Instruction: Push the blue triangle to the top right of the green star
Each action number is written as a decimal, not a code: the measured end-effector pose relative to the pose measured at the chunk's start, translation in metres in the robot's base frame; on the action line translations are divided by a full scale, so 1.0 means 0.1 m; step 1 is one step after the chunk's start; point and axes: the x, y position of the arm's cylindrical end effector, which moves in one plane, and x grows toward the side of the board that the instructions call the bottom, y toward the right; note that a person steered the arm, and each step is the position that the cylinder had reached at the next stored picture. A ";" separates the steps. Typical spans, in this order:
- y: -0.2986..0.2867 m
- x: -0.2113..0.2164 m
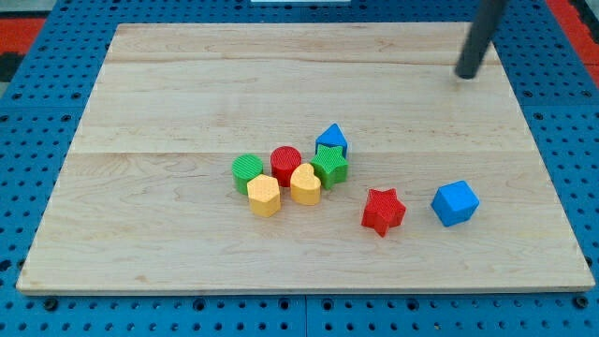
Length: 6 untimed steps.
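- Blue triangle: small prism-like block, sitting near the middle of the wooden board, touching the upper edge of the green star. It lies directly above the star, perhaps a shade to the right, so the wanted top-right spot is only a short slide away.
- Handling, judged: light, rigid, hard-faced; likely to slide easily on the smooth wood and to turn if pushed off-centre. No taking hold is possible (the arm ends in a rod), so contact belongs on its left face, pressing toward the view's right and slightly up.
- Risk, judged: the green star is in contact and could be dragged along; a low approach would disturb it.
- My tip: dark rod end near the board's upper right corner, well apart from every block, touching nothing. There is no claw, so no jaws to stand apart or together, and nothing is held.
- Cluster neighbours: red cylinder, green cylinder, yellow heart and yellow hexagon, packed just left of the star.
- Outliers: red star and blue cube, lower right, apart from the cluster.
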 end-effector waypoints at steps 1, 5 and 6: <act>-0.81 0.07; -1.69 1.51; -1.55 1.59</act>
